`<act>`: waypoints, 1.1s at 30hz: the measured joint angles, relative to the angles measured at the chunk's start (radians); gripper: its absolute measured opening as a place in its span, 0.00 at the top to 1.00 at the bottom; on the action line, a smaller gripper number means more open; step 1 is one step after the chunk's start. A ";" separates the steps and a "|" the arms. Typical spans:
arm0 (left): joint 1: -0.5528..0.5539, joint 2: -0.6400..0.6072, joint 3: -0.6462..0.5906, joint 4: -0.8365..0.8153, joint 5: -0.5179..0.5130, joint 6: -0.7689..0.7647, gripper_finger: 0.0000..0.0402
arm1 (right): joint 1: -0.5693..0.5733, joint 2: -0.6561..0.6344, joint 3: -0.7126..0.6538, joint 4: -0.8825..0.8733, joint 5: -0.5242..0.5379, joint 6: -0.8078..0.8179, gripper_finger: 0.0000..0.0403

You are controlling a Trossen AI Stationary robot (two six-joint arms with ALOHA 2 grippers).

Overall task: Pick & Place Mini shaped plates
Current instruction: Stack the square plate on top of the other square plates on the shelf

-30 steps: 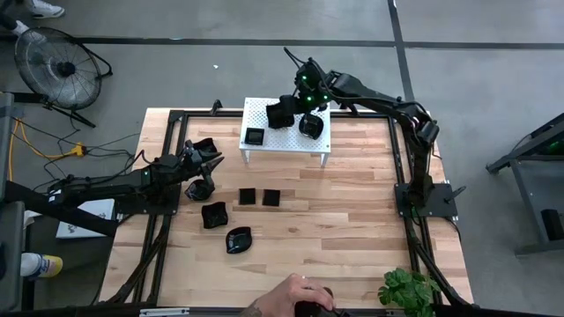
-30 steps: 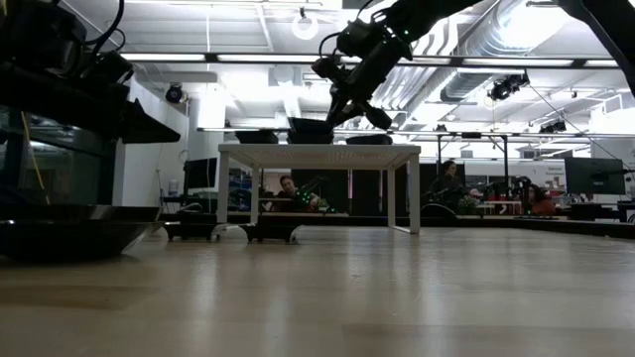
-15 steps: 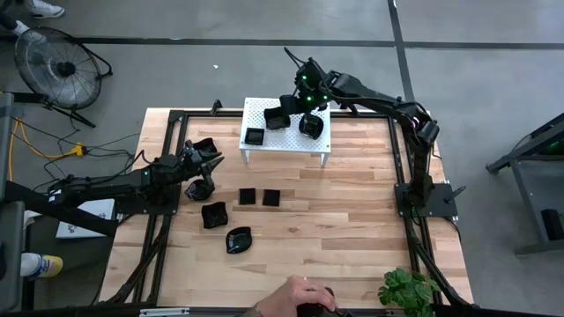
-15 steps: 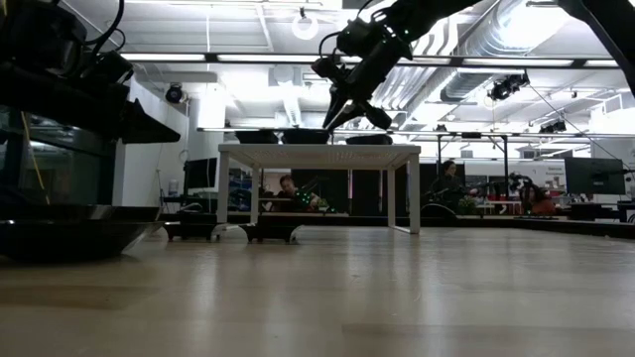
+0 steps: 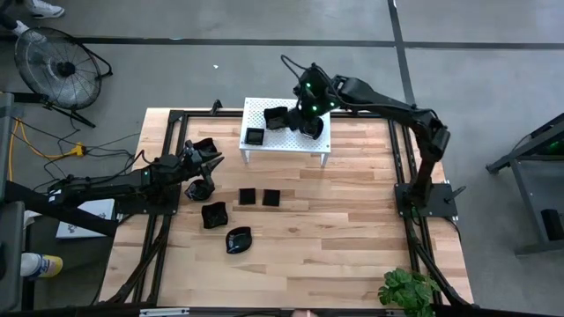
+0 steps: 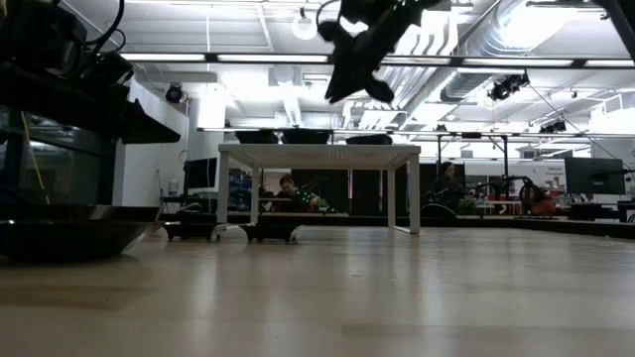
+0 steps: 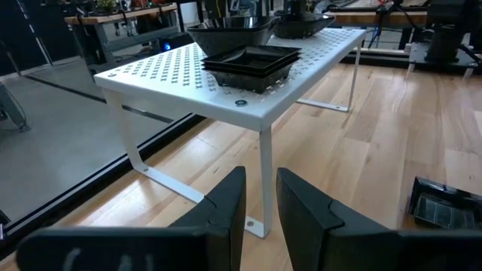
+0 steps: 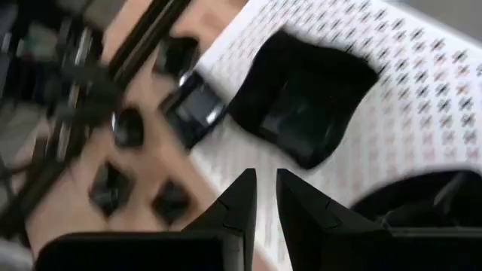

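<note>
Right jaws lifted clear, wavy plate left on stand

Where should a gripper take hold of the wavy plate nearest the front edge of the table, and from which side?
Probably by its raised wavy rim, coming straight down from above. The plate lies flat and alone on the bare table, so a rim pinch, one finger inside and one outside, looks most secure.

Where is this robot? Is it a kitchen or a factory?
Probably a robotics lab or workshop, not a kitchen. The low view shows a big hall with exposed ceiling ducts, strip lights and workbenches with people seated behind. The wooden table stands on a bare concrete floor beside a floor fan.
</note>
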 joint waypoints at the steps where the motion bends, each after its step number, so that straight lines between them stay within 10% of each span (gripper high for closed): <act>1: 0.000 0.000 0.000 -0.001 0.000 0.000 0.82 | 0.015 -0.011 0.000 -0.022 0.000 -0.021 0.88; 18: 0.000 0.000 0.000 -0.011 0.000 0.000 0.82 | 0.459 -0.087 -0.024 -0.256 0.077 -0.220 0.89; 33: 0.000 0.000 0.000 -0.011 0.000 0.000 0.82 | 0.732 -0.087 -0.375 0.235 0.137 -0.198 0.87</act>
